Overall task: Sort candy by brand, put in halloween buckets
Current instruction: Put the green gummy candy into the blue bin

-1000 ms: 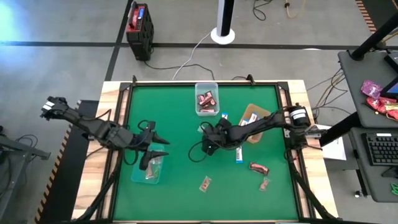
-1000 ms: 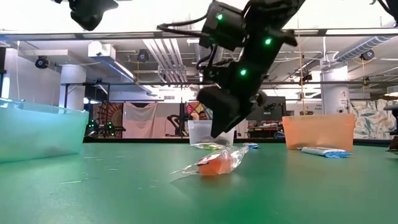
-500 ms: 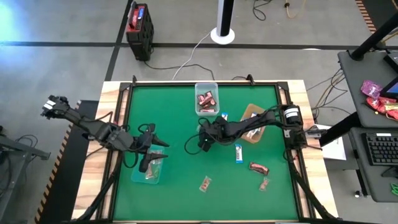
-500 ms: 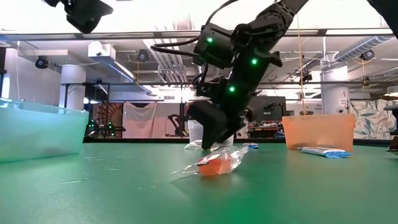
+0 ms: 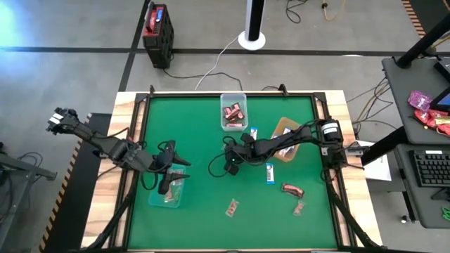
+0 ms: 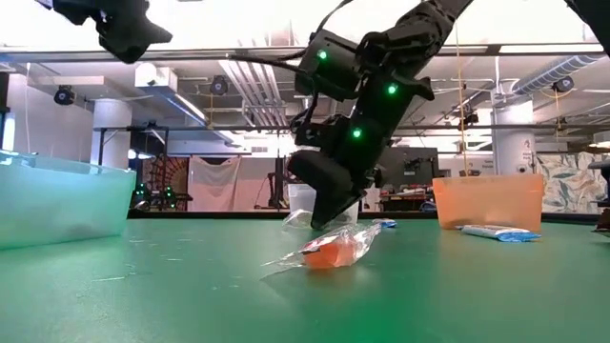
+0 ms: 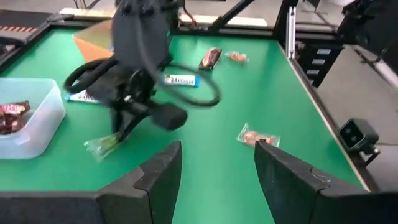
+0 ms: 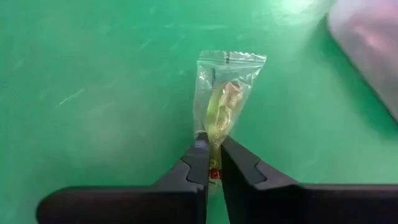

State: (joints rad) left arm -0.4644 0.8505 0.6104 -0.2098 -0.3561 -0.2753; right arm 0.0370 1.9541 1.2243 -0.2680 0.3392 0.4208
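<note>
Clear-wrapped candy [image 8: 225,99]: sat a little way out from the clear tub [image 5: 234,98], toward the middle of the bench [image 5: 211,225], low over the green surface; could not be told whether fully clear of it. Was pinched across its filled body, between the pressed-together tips of the right pincer [image 8: 211,155], with the rest of the wrapper trailing loose beyond them.

Judged to be the lift-and-carry of this piece. Called for a straight rise first, high enough for the dangling tail to clear the bench and the rim of the clear tub, before any sideways travel. Called also for a steady, unhurried swing, since a hold on slick film could slip or let the piece twist.

Clear tub already held dark red pieces, so probably not the goal. Likelier the teal tub [image 5: 156,200], well apart from the clear tub on the left arm's side, or the brown tray [image 5: 281,125], near the clear tub on the right arm's side.

Left pincer [image 5: 176,176], fingers spread, hung over the teal tub; risked a clash there unless moved off.
</note>
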